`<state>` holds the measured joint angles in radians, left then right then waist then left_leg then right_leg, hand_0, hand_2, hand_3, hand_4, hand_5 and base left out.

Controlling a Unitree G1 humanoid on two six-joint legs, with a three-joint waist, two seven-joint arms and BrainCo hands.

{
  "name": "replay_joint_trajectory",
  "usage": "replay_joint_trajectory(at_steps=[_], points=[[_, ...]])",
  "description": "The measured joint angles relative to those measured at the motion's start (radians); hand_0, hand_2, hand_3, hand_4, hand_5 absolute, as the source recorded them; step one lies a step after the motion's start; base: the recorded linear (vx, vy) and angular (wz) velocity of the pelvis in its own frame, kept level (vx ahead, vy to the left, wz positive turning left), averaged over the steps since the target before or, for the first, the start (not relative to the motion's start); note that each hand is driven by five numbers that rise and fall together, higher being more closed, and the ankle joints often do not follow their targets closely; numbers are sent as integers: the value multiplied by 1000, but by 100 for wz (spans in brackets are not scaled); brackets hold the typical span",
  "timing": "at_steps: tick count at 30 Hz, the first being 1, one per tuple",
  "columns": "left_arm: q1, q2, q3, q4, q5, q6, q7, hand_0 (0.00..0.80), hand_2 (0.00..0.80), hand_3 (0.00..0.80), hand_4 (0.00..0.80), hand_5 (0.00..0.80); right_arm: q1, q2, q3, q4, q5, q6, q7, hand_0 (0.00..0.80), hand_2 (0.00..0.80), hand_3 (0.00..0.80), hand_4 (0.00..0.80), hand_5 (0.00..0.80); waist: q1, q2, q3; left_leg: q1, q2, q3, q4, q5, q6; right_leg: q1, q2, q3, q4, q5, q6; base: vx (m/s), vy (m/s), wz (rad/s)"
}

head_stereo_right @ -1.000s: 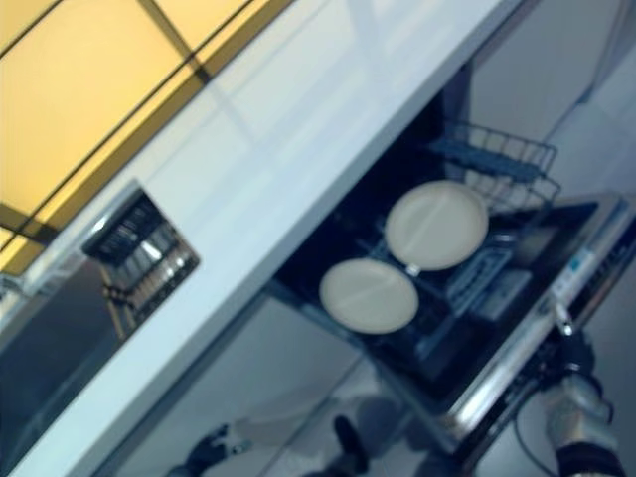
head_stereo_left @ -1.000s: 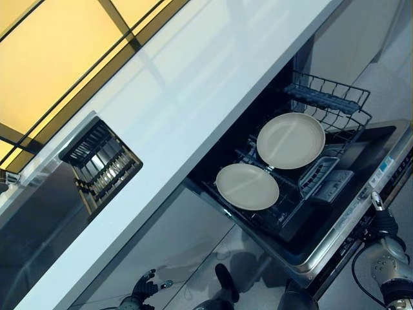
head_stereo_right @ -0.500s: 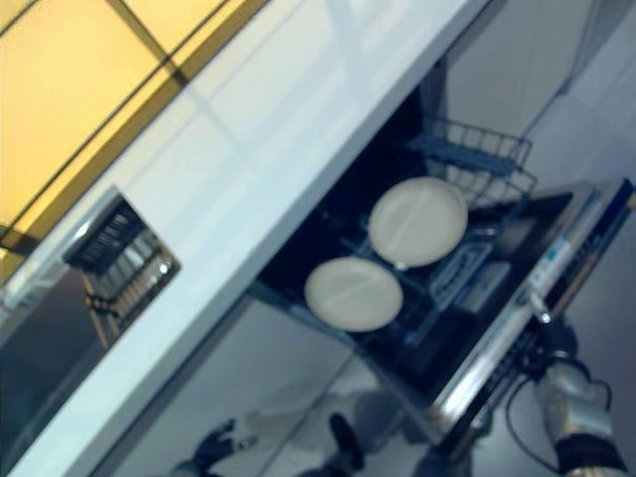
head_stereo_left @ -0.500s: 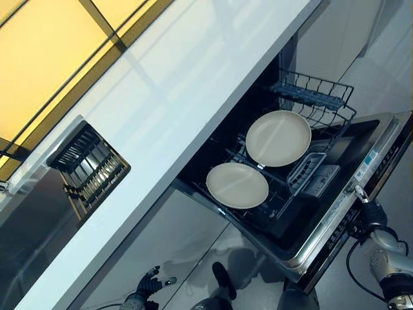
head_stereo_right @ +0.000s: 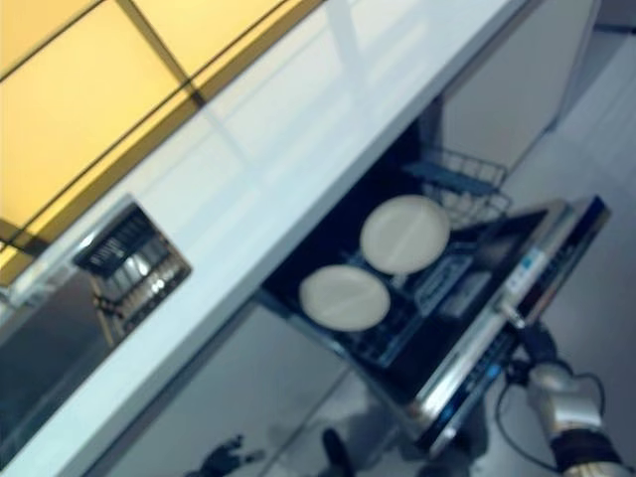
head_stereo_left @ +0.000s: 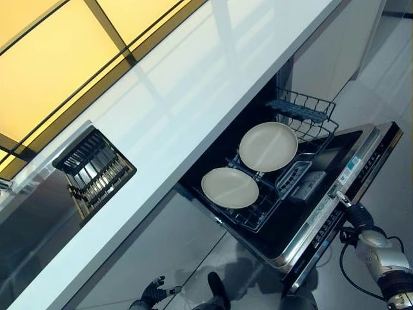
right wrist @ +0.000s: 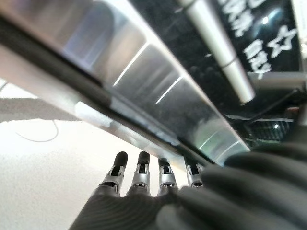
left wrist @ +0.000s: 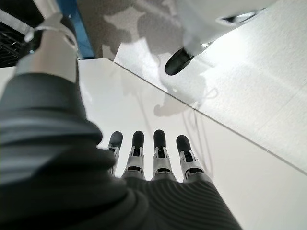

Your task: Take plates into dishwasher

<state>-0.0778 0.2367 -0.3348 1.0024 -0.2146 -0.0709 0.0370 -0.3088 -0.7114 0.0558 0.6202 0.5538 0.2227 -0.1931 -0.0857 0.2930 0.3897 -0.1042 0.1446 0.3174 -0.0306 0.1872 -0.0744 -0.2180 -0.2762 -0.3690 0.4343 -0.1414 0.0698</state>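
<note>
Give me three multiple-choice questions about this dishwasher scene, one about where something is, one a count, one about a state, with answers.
1. Where are the plates?
A. On the white counter
B. In the dishwasher's lower rack
C. In the left robot hand

2. How many plates show in the rack?
A. One
B. Two
C. Four

3. How is the dishwasher door?
A. Shut
B. Open, folded down
C. Removed

Answers:
1 B: both cream plates, the nearer plate and the farther plate, lie in the pulled-out lower rack; the counter carries none, and the left robot hand hangs with straight fingers holding nothing.
2 B: only those two plates show.
3 B: the dishwasher door hangs open and down, with the right robot hand at its outer edge, fingers straight.
</note>
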Motion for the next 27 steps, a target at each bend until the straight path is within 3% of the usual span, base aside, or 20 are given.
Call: replay_joint_trajectory(at_steps=[9,19,27], points=[[48,0,4,31,6,15,0,0,0,0,0,0,1,17,79,-3,-14,22,0,0,0,0,0,0,49,-54,-58,6,20,-28,6,-11,-12,65,30,-33,-79,30,2,95,-15,7],[78,1,12,39,7,17,1,0,0,0,0,0,-32,86,91,-100,-15,-42,1,0,0,0,0,0,85,-80,-97,2,28,-70,8,-13,-14,120,52,-80,-143,49,8,82,-26,10],[76,4,13,36,7,18,2,0,0,0,0,0,-165,171,185,-120,-15,-63,56,0,0,0,0,0,160,-106,-126,4,21,-108,9,-15,-15,165,60,-112,-172,51,15,58,-30,17]])
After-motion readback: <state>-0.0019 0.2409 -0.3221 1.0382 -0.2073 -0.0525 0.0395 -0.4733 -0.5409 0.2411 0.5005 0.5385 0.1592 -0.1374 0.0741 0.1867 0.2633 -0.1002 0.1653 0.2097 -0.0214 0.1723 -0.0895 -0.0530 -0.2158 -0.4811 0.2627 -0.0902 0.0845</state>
